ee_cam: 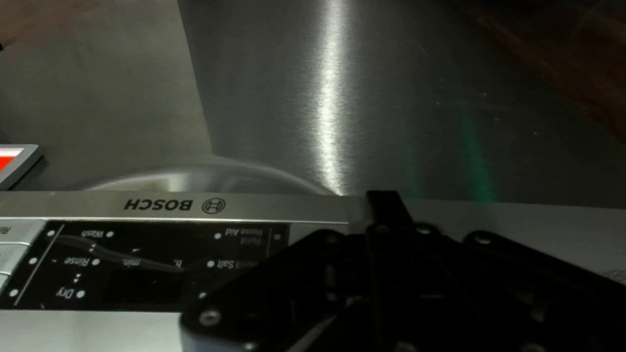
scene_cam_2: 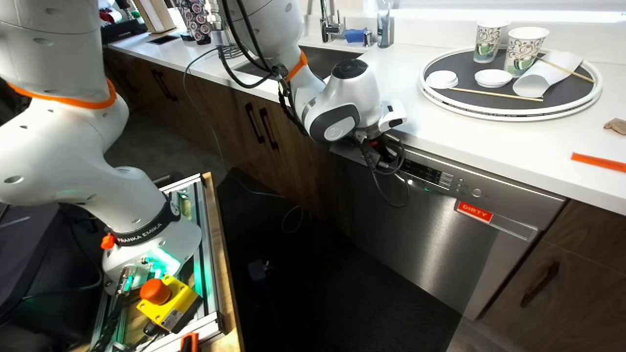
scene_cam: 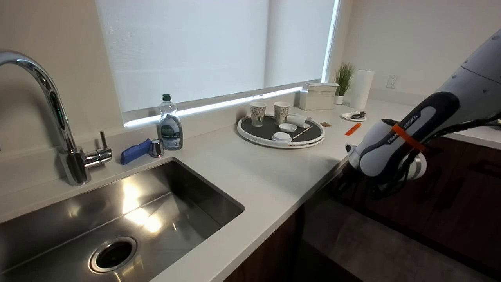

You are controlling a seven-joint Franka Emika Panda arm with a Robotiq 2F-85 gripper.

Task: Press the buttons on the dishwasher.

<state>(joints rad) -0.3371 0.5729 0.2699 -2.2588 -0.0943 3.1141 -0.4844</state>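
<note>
Black, pinched narrow and empty, the gripper (ee_cam: 385, 198) was held near the dishwasher (scene_cam_2: 430, 234); wrong spots could be pressed, since the panel (ee_cam: 146, 274) was partly hidden by the gripper.

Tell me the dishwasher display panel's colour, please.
The display panel is black, best seen in the wrist view.

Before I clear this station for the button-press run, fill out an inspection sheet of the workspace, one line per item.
Surface: white countertop with a steel sink.
Job's things: steel dishwasher, red DIRTY sign on its front, control panel partly hidden.
Clutter: round tray with two paper cups, lids and sticks; orange strip nearby.
Gripper: shut, at the dishwasher's top front; contact cannot be told; nothing seen held.
Cables: black, looping down before the dishwasher.
Surroundings: wooden cabinets flank the dishwasher; orange button beside the robot's base.
</note>
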